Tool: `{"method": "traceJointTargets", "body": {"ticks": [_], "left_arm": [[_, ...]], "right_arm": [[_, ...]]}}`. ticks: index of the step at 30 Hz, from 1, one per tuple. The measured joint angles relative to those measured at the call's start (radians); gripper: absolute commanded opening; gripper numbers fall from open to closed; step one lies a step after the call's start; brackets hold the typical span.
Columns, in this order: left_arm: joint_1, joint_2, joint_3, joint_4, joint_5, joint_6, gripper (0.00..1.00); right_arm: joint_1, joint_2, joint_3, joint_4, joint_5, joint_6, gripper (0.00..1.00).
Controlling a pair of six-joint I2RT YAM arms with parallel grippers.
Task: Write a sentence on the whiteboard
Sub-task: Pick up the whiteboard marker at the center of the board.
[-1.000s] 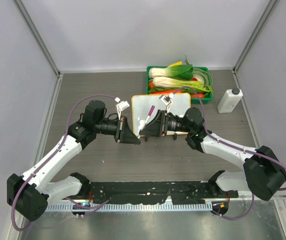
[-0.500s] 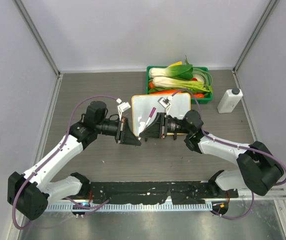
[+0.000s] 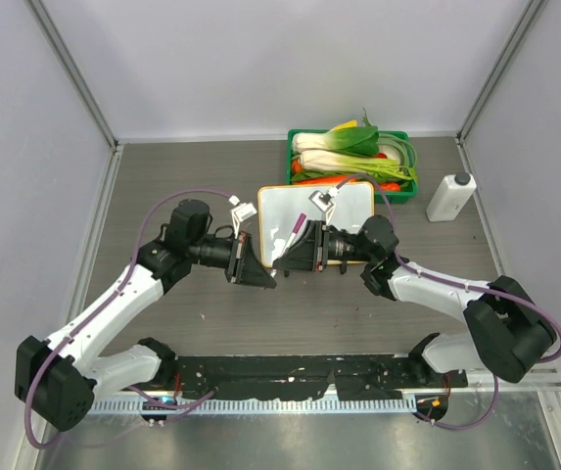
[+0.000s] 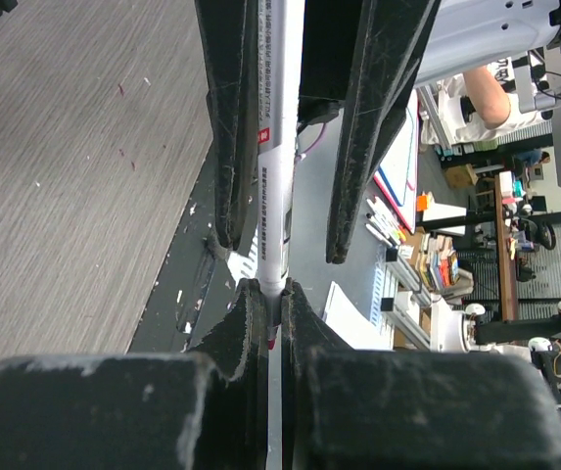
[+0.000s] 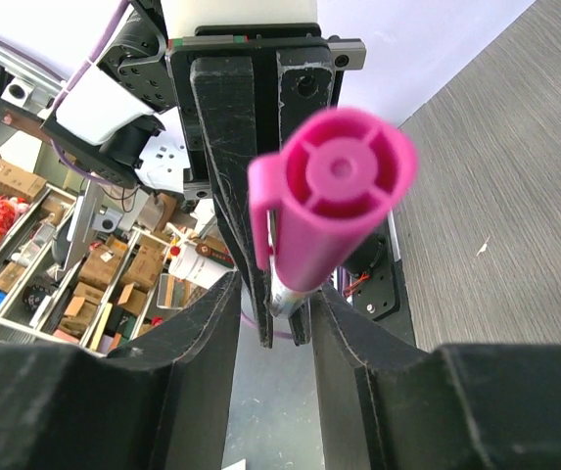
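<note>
Magenta plastic tops the marker point(image 3: 288, 238) that both arms hold just in front of the whiteboard point(image 3: 349, 206). In the overhead view the whiteboard lies flat near the far side of the table, its near edge partly hidden by the right gripper point(image 3: 288, 257). The part that shows is bare, with no sentence on it. The vegetable tray point(image 3: 293, 147) sits right behind the whiteboard, and a white bottle point(image 3: 450, 196) stands apart from it on the right arm's side. Over the last second the right arm has shifted a little nearer to us and the cap point(image 3: 298, 223) has come slightly towards the whiteboard's near edge. The left gripper point(image 3: 263, 271) has barely moved.

From the left wrist, we see the left gripper point(image 4: 270, 294) pinched tight on the white barrel point(image 4: 275, 147). The right arm's fingers point(image 4: 378, 117) straddle the barrel further up. One lies against it and the other leaves a sliver of daylight. The whiteboard is out of this view.

From the right wrist, the cap point(image 5: 344, 176) points straight at the camera and is firmly on. The right gripper point(image 5: 275, 294) stands partway apart around the barrel below it, so we judge it is not clamping. Here too the whiteboard is unseen.

We take this as the right arm resettling its hold, probably to uncap or take over the marker. Writing has not started.
</note>
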Motion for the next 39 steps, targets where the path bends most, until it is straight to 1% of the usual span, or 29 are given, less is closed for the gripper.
{"method": "traceJointTargets", "body": {"ticks": [8, 10, 12, 13, 15, 25, 33, 39], "left_arm": [[-0.002, 0.000, -0.008, 0.001, 0.002, -0.001, 0.00], [-0.002, 0.000, -0.008, 0.001, 0.002, -0.001, 0.00], [-0.003, 0.000, -0.008, 0.001, 0.003, -0.001, 0.00], [-0.003, 0.000, -0.008, 0.001, 0.003, -0.001, 0.00], [-0.003, 0.001, -0.009, 0.000, 0.003, 0.000, 0.00], [-0.007, -0.003, -0.011, -0.004, -0.004, 0.020, 0.00], [-0.020, -0.031, -0.010, -0.001, -0.038, 0.042, 0.00], [-0.031, -0.033, -0.009, 0.019, -0.054, 0.048, 0.00]], "right_arm": [[0.011, 0.010, 0.004, -0.017, -0.006, -0.014, 0.33], [0.013, 0.010, 0.004, -0.029, -0.006, -0.023, 0.28], [0.015, 0.010, 0.004, -0.038, -0.008, -0.027, 0.16], [0.015, 0.010, 0.004, -0.041, -0.009, -0.030, 0.09], [0.015, 0.010, 0.004, -0.045, -0.008, -0.032, 0.02], [0.021, -0.040, 0.003, -0.135, 0.028, -0.084, 0.02], [0.037, -0.140, -0.007, -0.254, 0.101, -0.159, 0.01], [0.042, -0.209, -0.044, -0.285, 0.158, -0.178, 0.01]]}}
